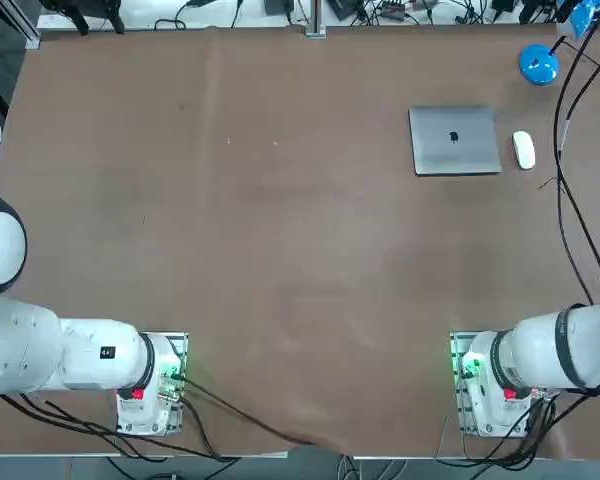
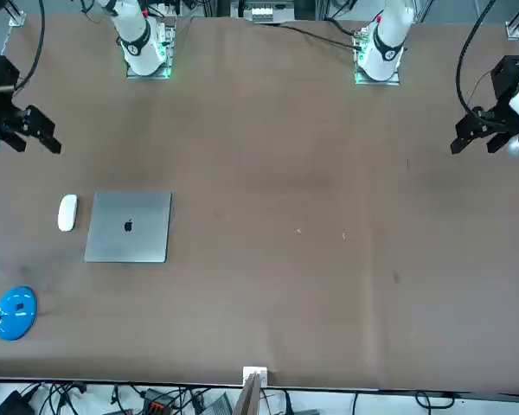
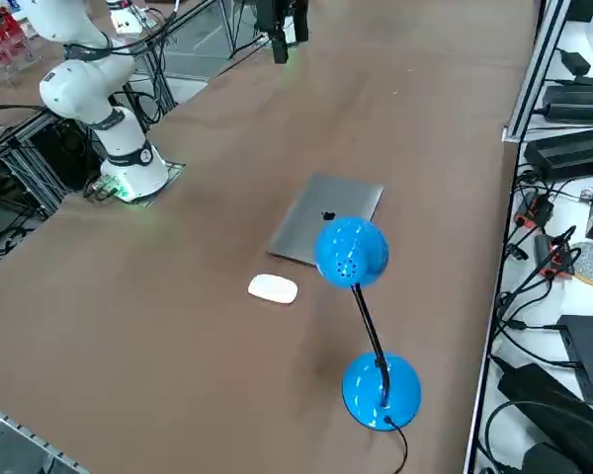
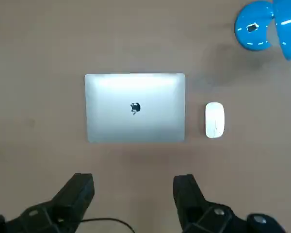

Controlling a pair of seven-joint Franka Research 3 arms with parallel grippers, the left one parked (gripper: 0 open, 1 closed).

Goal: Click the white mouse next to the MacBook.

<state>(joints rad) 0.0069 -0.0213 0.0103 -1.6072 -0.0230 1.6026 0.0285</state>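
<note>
Right gripper (image 4: 133, 194) hangs above the table (image 1: 280, 250) with its two dark fingers (image 4: 77, 194) spread wide, nothing between them, touching nothing; in the wrist view bare brown tabletop shows through the gap. In the front view the same gripper (image 2: 17, 130) shows at the picture's left edge, well clear of the surface. Just past the fingertips in the wrist view sits the MacBook (image 4: 135, 108), lid closed, flat, silver-grey, dark logo at the centre, edges square to the table edges. The white mouse (image 4: 214, 120) lies just beside the laptop's short side, on the side towards the robot's right table edge, a narrow strip of table between them, not touching, long axis parallel to that side. Top view: MacBook (image 1: 455, 140) and mouse (image 1: 523, 149) sit in the far right part of the table, near the far right corner, mouse closer to the right edge. Further towards that corner stands a blue desk lamp (image 3: 361, 296), round base (image 1: 538, 65) on the table near the far edge, thin black stem, round blue head (image 3: 352, 251) leaning over towards the laptop; apart from both mouse and MacBook. Black cables (image 1: 570, 200) run along the right edge. Right arm's base (image 1: 495, 385) is bolted at the near edge, green light on.
</note>
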